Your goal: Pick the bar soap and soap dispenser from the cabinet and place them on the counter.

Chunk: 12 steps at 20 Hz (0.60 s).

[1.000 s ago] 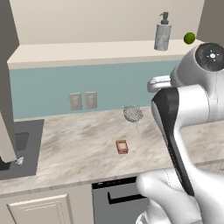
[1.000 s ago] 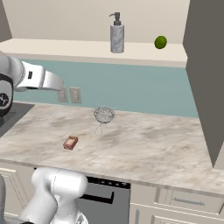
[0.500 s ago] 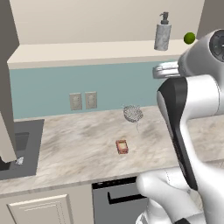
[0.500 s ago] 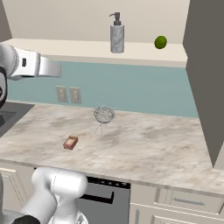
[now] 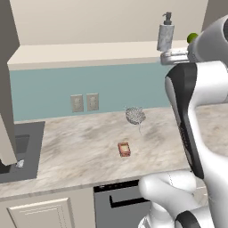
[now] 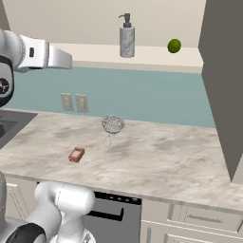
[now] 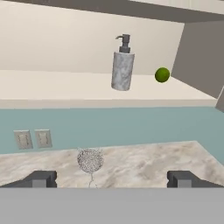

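Bar soap: the bar soap is lying flat on the desk, out in the open part. It is already down from the cabinet, so I think that half of the job is done.
Soap bottle: the soap dispenser is standing up straight on the cabinet shelf. It is tall and thin, so it is sitting on its flat bottom and not falling.
Lime: a green lime is sitting near the bottle on the same shelf, not touching it.
Wire ball: a wire ball is resting on the desk by the back wall, well apart from the bar soap.
Fingers: the fingers are standing wide open and holding nothing. They are up in the air, pointing at the shelf.
Why: I think the arm is lining up with the bottle so the open fingers can go around it.
Watch out: the bottle could tip if it is bumped near the top.
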Motion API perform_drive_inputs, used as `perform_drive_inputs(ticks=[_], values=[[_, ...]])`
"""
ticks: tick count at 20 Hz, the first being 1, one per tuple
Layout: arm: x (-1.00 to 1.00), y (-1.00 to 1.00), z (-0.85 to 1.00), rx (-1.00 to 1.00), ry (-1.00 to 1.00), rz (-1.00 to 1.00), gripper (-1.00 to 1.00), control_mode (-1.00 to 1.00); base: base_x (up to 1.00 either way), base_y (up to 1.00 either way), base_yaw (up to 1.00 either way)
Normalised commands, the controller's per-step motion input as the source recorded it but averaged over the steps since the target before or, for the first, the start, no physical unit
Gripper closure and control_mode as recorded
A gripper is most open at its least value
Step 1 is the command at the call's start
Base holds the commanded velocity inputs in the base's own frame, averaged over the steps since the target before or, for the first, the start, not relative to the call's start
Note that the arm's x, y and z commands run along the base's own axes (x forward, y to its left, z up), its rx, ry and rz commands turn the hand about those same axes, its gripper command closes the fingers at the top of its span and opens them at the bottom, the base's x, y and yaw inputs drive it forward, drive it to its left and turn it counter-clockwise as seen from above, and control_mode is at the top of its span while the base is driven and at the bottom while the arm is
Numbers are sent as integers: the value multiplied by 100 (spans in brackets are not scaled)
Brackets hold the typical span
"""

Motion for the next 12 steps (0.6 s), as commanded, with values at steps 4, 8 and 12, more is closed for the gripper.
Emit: perform_drive_inputs(ticks=[4, 8, 12], values=[[18, -19, 24, 0, -4, -1, -100, -100, 0, 0, 0], [27, -19, 6, 0, -3, -3, -100, -100, 0, 0, 0], [36, -23, -13, 1, 0, -6, -100, -100, 0, 0, 0]])
